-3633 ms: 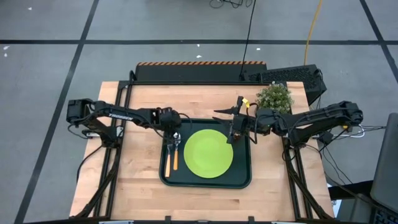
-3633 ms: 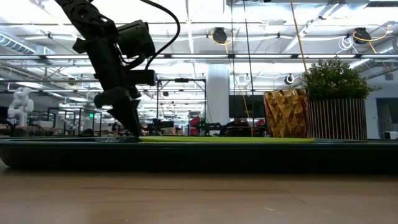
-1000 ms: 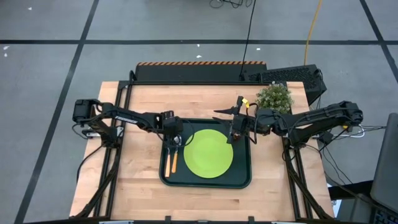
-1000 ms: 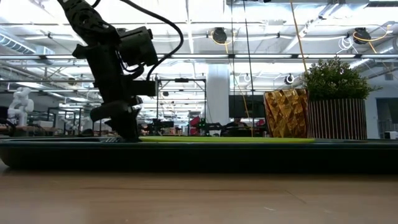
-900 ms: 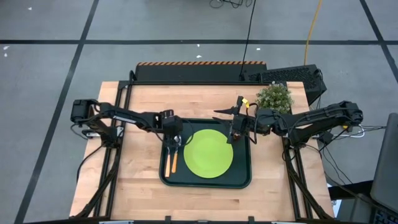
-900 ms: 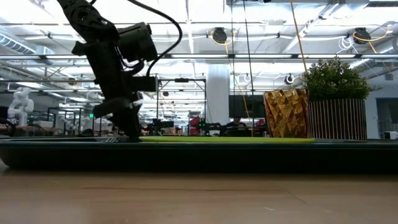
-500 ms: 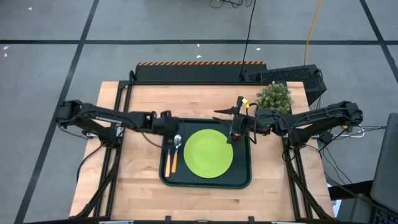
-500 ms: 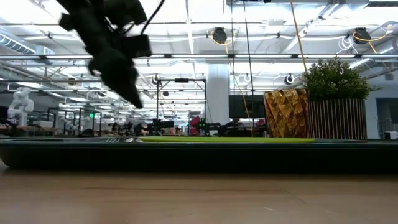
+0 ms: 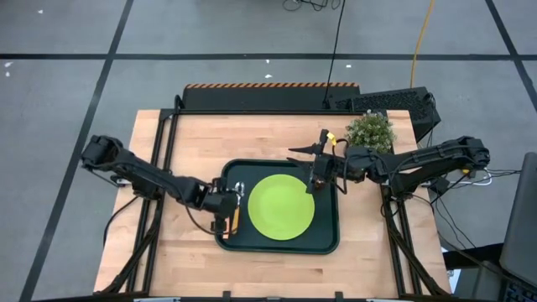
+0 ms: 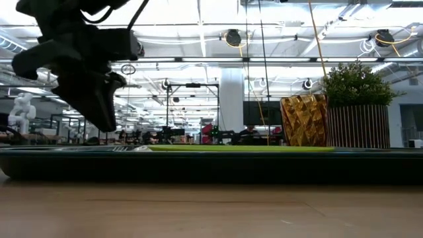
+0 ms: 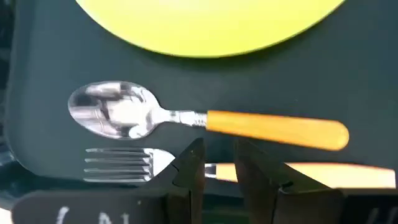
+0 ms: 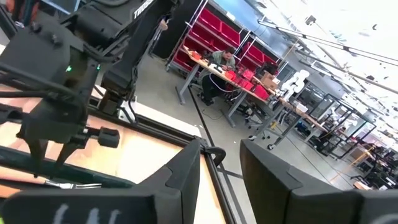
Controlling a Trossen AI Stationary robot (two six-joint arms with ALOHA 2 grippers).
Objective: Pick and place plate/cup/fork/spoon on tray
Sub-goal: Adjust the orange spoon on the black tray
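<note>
The plate [image 9: 281,206] is found lying flat in the middle of the tray [image 9: 329,243]. The spoon [image 11: 186,120] and the fork [image 11: 121,164] are laid side by side on the tray's left part, just beside the plate. The cup [image 10: 303,119] is seen only in the low view, at the tray's far right; whether it rests on the tray cannot be told. The left gripper [image 11: 212,163] is held above the cutlery handles, fingers slightly apart and empty. The right gripper [image 12: 219,163], fingers apart, is stationed over the tray's far right corner. Placement is judged largely complete.

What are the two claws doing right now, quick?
Left claw: open, empty, above the fork.
Right claw: open, holding nothing.
</note>
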